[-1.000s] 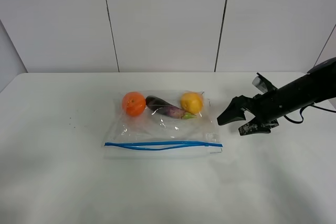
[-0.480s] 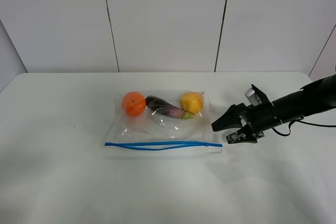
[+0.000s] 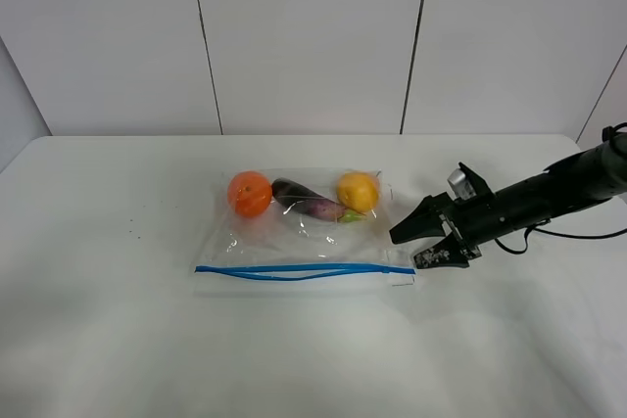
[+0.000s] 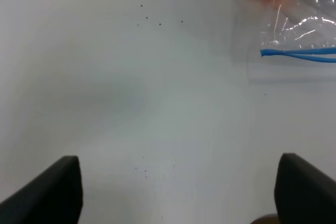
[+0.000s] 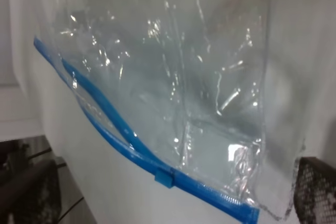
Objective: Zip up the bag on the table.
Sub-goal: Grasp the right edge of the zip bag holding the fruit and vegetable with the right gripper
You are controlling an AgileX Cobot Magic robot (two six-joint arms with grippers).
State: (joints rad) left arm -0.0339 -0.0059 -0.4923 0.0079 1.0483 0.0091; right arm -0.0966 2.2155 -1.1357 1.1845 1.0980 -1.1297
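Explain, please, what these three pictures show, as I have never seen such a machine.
This is a robot with two arms, each ending in a two-fingered end effector. One picture comes from a camera mounted high; the other two from cameras on the wrists. On the white table lies a clear bag holding an orange, an aubergine and a yellow fruit. Its blue zip strip looks partly open. The right end effector is open beside one end of that strip, holding nothing. The left end effector is open over bare table, seen only in its wrist view.
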